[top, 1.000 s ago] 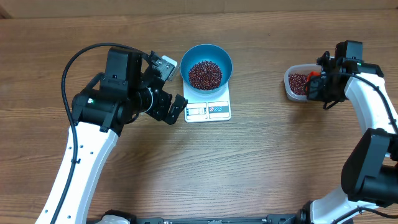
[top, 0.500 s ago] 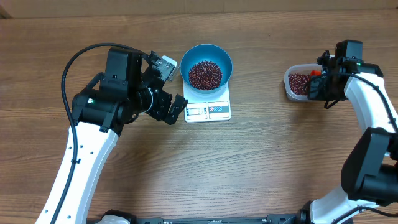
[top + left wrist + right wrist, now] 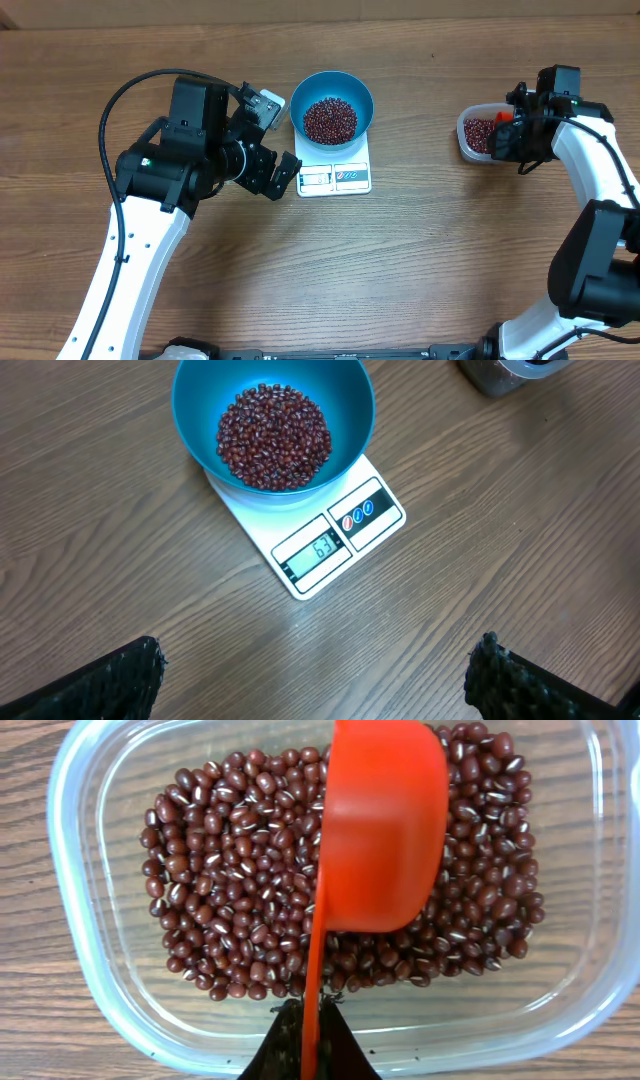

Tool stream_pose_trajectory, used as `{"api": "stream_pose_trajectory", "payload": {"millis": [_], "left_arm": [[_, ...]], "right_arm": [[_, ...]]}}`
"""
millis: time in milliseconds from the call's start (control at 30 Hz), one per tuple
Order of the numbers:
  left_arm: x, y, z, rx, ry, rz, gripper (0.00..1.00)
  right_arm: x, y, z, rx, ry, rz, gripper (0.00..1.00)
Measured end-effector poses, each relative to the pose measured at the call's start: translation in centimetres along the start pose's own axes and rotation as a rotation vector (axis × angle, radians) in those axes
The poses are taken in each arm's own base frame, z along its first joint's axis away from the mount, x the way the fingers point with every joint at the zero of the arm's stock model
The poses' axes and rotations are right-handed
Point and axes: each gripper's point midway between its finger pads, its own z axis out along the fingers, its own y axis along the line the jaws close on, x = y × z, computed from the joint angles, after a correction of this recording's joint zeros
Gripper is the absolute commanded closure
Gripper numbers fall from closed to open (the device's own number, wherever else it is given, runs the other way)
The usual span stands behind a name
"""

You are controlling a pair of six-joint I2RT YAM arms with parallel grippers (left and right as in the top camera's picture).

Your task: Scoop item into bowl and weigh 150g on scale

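- The right gripper is clenched on the thin handle of the red-orange scoop. The scoop's cup is turned with its outer side to the wrist camera.
- The cup hangs over the beans in the clear plastic tub. Whether its rim touches the heap, and whether it holds any load, cannot be told.
- The left gripper stands wide apart and holds nothing. It hovers over the table just beside the scale, with its camera looking down on the display.
- The blue bowl sits on the scale with a heap of beans covering its bottom. The tub is well apart from it, towards the right arm's side.
- Step in hand, as I judge it: loading the scoop at the tub. The bowl is partly filled and the target weight is not reached.
- The next move calls for pushing the cup's mouth into the heap and lifting it level. The load then has to be carried across to the bowl and tipped in gently, with later loads made smaller as the reading nears 150.
- Writing: the display reads "63". The buttons carry small marks too tiny to read, and no brand name is legible.
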Motion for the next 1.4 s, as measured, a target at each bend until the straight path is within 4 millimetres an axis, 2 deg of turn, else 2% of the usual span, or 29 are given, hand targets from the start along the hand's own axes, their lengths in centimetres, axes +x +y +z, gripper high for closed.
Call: {"api": "stream_pose_trajectory", "payload": {"millis": [767, 1400], "left_arm": [[0.0, 0.0, 0.0, 0.0, 0.0, 0.0, 0.01], [0.0, 0.0, 0.0, 0.0, 0.0, 0.0, 0.0]], "right_arm": [[0.1, 1.8, 0.6, -0.112, 0.014, 0.005, 0.96], [0.1, 4.0, 0.9, -0.291, 0.024, 0.036, 0.96]]}}
